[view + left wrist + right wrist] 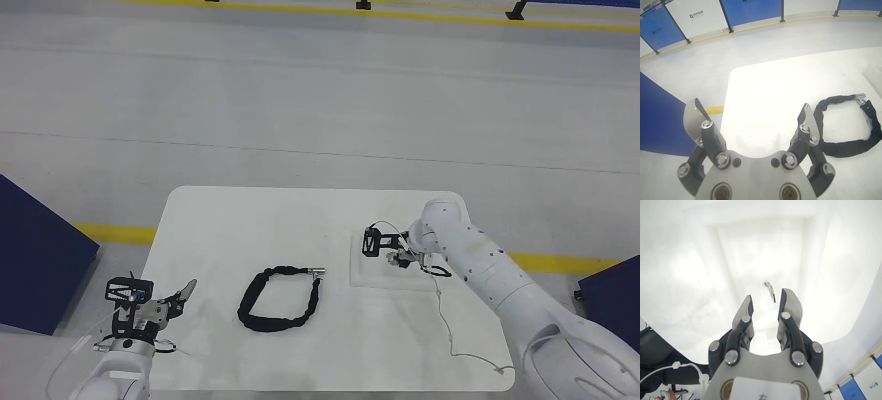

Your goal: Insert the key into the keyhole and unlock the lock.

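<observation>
We're on the pickup step: the right tool [766,294] sits partly open over the white pad [372,274], with the little key [770,292] lying between its tips and not pinched yet, so we reckon next it needs a straight drop and a clean squeeze. The chain lock [280,298] lies on the table [220,230], well apart, and the left tool [751,103] hangs wide open and empty. We can't make out the keyhole or the key's teeth.

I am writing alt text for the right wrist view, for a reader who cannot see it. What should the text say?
The right claw is open above a white pad, with a small metal key lying between its two tips, closer to one of them. Whether the key touches that tip cannot be told.
</observation>
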Robot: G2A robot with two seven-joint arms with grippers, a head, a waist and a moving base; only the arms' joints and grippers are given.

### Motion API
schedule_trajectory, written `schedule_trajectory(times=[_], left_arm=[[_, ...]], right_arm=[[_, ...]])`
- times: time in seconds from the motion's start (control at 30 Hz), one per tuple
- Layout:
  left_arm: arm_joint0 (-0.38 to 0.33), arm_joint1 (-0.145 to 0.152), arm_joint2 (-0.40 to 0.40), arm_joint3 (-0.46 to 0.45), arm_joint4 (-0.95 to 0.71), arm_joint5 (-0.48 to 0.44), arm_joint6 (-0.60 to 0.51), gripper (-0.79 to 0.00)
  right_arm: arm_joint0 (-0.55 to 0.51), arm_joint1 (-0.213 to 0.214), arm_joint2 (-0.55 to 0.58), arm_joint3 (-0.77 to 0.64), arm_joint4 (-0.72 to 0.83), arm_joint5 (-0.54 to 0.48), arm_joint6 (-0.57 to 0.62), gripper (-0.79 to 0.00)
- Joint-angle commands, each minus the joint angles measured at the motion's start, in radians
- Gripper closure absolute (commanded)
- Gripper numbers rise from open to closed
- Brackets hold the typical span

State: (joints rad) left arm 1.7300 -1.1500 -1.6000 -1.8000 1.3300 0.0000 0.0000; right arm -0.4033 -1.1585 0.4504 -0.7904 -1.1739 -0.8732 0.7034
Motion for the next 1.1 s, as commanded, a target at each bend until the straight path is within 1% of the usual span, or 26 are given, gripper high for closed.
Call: schedule_trajectory(times=[0.0, 0.2, 0.43, 0.6, 0.73, 0.77, 0.8, 1.07], left_arm=[[0.000, 0.000, 0.000, 0.000, 0.000, 0.000, 0.000, -0.785], [0.000, 0.000, 0.000, 0.000, 0.000, 0.000, 0.000, -0.785], [0.000, 0.000, 0.000, 0.000, 0.000, 0.000, 0.000, -0.785], [0.000, 0.000, 0.000, 0.000, 0.000, 0.000, 0.000, -0.785], [0.000, 0.000, 0.000, 0.000, 0.000, 0.000, 0.000, -0.785], [0.000, 0.000, 0.000, 0.000, 0.000, 0.000, 0.000, -0.785], [0.000, 0.000, 0.000, 0.000, 0.000, 0.000, 0.000, -0.785], [0.000, 0.000, 0.000, 0.000, 0.000, 0.000, 0.000, -0.785]], right_arm=[[0.003, -0.006, -0.003, 0.015, -0.007, -0.002, -0.012, -0.311], [0.007, -0.024, -0.009, 0.054, -0.023, -0.009, -0.040, -0.299], [0.010, -0.044, -0.014, 0.083, -0.032, -0.005, -0.062, -0.305], [0.011, -0.058, -0.017, 0.103, -0.039, -0.006, -0.073, -0.289], [0.015, -0.067, -0.020, 0.118, -0.048, -0.016, -0.074, -0.194], [0.016, -0.070, -0.020, 0.123, -0.049, -0.019, -0.071, -0.139], [0.017, -0.072, -0.020, 0.128, -0.050, -0.021, -0.069, 0.000], [0.032, -0.077, -0.005, 0.146, -0.052, -0.032, -0.078, 0.000]])
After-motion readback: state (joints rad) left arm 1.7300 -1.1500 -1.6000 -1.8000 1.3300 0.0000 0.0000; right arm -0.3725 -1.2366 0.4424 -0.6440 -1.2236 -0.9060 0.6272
